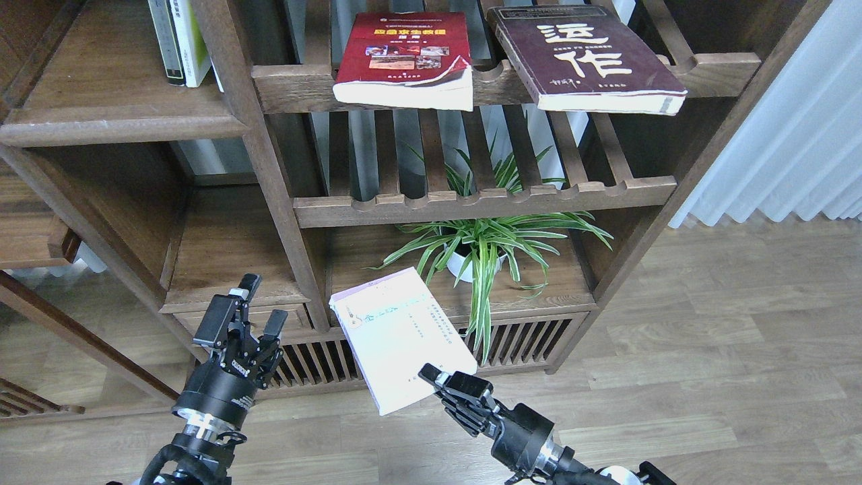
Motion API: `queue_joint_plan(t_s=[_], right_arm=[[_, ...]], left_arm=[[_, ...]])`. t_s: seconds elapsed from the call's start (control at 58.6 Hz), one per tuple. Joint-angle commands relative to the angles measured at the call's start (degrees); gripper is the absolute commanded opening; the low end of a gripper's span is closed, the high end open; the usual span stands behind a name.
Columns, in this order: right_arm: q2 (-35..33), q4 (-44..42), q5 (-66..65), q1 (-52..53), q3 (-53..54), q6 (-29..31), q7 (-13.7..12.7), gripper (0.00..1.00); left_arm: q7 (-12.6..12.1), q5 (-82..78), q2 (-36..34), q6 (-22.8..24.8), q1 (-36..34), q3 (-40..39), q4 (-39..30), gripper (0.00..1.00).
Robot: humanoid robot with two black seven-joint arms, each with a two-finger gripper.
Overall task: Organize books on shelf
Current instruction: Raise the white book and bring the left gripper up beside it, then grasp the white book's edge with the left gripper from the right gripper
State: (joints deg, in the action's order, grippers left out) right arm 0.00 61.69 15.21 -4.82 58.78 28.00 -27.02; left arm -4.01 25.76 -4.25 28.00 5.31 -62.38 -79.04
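My right gripper [441, 380] is shut on the lower right edge of the pale lilac-white book [397, 333] and holds it tilted in the air in front of the bookcase. My left gripper [259, 306] is open and empty, low at the left, fingers pointing up. The red book [404, 57] with yellow title and the dark-maroon book [582, 57] with white characters lie flat on the upper slatted rack. The solid dark-brown shelf [114, 121] is at the upper left, with upright books [178, 40] at its right end; one has a yellow-green edge.
A spider plant [481, 246] in a white pot stands on the lower board behind the held book. A second slatted rack [485, 202] runs mid-height. A bookcase post [269, 175] divides the shelf from the racks. A white curtain [788, 135] hangs at the right over wood floor.
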Motion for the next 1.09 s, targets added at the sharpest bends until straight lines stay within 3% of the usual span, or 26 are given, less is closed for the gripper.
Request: queue_joint_plan(t_s=[0.0,0.085,0.239,0.632,1.076], right_arm=[[0.0,1.5,2.4,0.0,-0.2,0.0,-0.1,0.08],[0.0,1.9,3.6,0.2,0.1,0.0,-0.1,0.08],[0.0,2.2,4.1,0.1,-0.2,0.0,-0.2,0.08],[0.0,4.4,4.1,-0.3,-3.8,0.0,-0.9,0.07],[0.0,5.3,3.5,-2.2,-6.5,0.0,-1.0,0.07]], left_arm=[[0.0,-0.2,-1.5,0.0,1.5,1.7,-0.1,1.00],[-0.5,-0.4,-4.4,0.0,2.3,2.5,-0.1,1.00],[-4.9,-0.4,-7.1,0.0,2.6,2.7,-0.1,1.00],[-5.0,-0.4,-8.1,0.0,2.0,8.4,1.1,1.00],[-4.9,-0.5,-6.5,0.0,-2.3,8.3,4.2,1.00]])
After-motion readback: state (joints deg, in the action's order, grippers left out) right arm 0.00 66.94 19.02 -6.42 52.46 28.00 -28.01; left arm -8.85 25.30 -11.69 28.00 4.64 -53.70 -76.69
